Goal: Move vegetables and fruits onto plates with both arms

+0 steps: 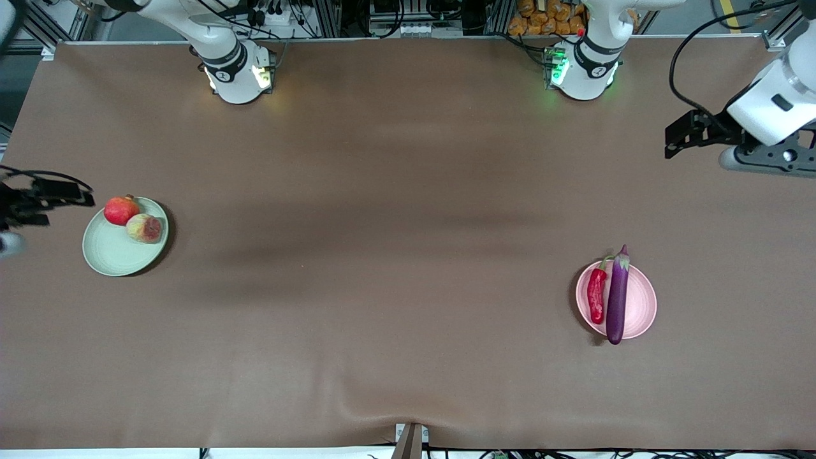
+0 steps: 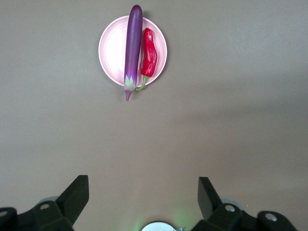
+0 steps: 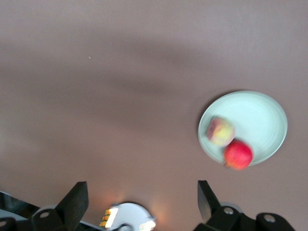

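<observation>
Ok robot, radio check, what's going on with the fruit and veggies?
Left pincer open, empty, over table's end. Right pincer open, empty. Pomegranate and peach on green plate; chili, eggplant on pink plate. Nothing blocking.

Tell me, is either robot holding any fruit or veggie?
No, nothing is held. The left tool and the right tool are both open and empty, up over bare table.

A big brown tabletop holds two plates. The green plate sits toward the right arm's end. The pink plate sits toward the left arm's end.
</observation>
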### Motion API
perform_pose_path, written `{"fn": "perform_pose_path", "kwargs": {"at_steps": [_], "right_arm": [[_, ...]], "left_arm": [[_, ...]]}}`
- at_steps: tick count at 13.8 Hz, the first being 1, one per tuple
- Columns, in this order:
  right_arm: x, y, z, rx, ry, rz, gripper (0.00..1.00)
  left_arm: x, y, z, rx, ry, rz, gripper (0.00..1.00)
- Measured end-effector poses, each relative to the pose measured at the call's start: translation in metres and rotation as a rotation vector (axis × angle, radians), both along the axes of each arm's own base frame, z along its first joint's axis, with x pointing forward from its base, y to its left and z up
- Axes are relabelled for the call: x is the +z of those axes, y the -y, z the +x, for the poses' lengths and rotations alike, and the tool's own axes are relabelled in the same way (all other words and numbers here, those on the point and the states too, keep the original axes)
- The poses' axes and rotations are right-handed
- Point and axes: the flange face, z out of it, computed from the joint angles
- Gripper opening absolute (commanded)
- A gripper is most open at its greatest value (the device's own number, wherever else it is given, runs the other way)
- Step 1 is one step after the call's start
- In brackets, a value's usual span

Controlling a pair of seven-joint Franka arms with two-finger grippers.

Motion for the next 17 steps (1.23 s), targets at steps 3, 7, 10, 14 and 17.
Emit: {"fn": "perform_pose_path", "kwargs": {"at_steps": [3,7,10,14,17], "right_arm": [[0.041,-0.013,-0.019,-0.108,0.022,-0.047,1.00],[0.093,-0.052,-0.048,-0.129,0.090,-0.141,1.00],[0.089,-0.044,-0.064,-0.169,0.130,-0.134,1.00],[0.074,-0.038,-0.098,-0.196,0.129,-0.125,1.00],[0.082,-0.034,-0.102,-0.196,0.164,-0.179,1.00]], "left_arm": [[0.009,-0.007,-0.005,0.013,-0.025,0.003,1.00],[0.014,-0.012,-0.005,0.035,-0.023,0.004,1.00],[0.019,-0.007,-0.006,0.027,-0.018,0.003,1.00],[0.020,-0.003,-0.007,0.018,-0.019,0.004,1.00],[0.020,-0.003,-0.007,0.023,-0.019,0.004,1.00]]}}
